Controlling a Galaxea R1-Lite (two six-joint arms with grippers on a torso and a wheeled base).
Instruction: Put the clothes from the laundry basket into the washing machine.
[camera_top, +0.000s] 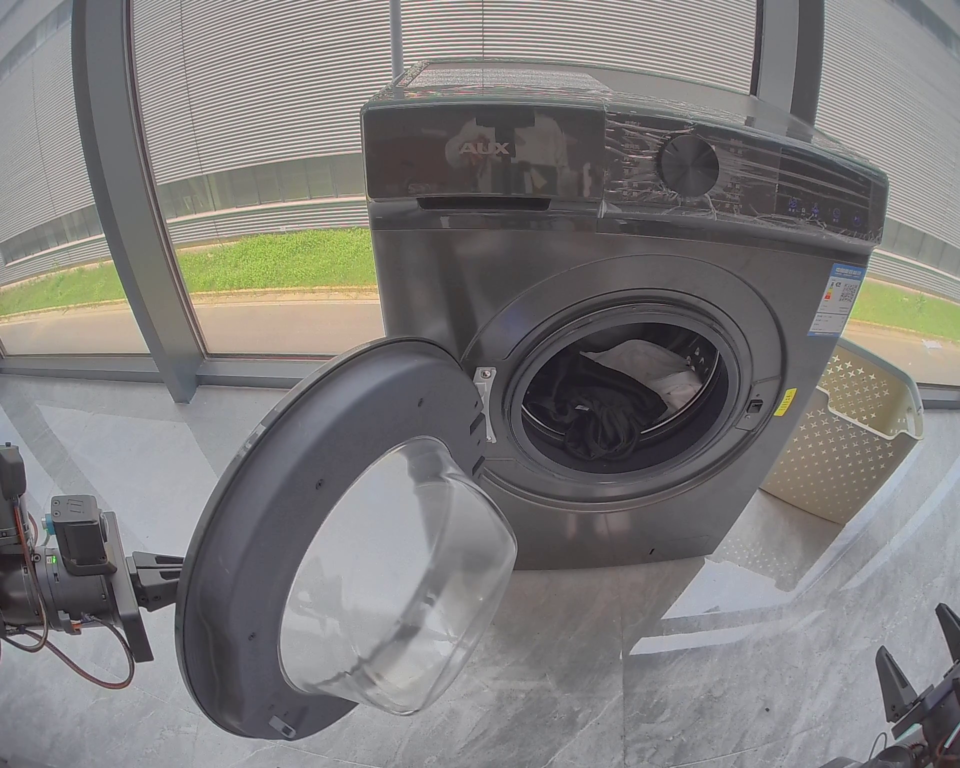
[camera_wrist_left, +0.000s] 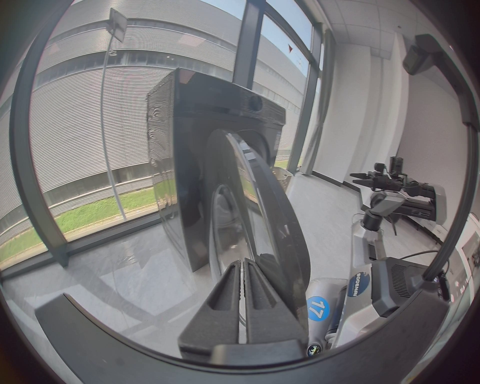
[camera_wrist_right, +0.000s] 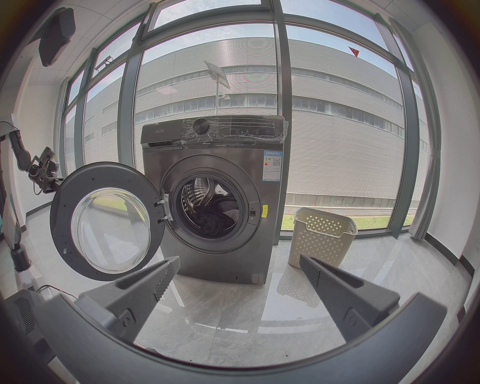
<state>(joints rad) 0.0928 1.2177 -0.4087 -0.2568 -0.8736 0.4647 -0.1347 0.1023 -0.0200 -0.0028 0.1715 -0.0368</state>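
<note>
1. While the washing machine (camera_top: 620, 230) stands with its round door (camera_top: 300, 450) swung wide to the robot's left, dark and white clothes (camera_top: 600, 405) lie heaped in the drum, the dark piece close to the front lip.
2. The laundry basket (camera_top: 850, 440) sits on the floor just beside the machine's right side. What shows of its inside looks bare, though its bottom is not fully in sight.
3. The left gripper (camera_wrist_left: 243, 265) is at the outer rim of the door, on its back side. Its fingers are pressed together with nothing between them, and whether the tips touch the rim cannot be told.
4. The right gripper (camera_wrist_right: 237, 264) hangs low on the robot's right, well apart from machine and basket, its fingers spread wide and empty.
5. Loading looks all but finished, and pushing the door closed seems the likely step in hand.
6. One risk is that the dark garment near the lip gets pinched in the seal, which would keep the door from latching.
7. The closed fingertips could also skid off the curved rim, since they press on it rather than grip it.
8. Any garment lying unseen at the bottom of the basket would be left behind.
</note>
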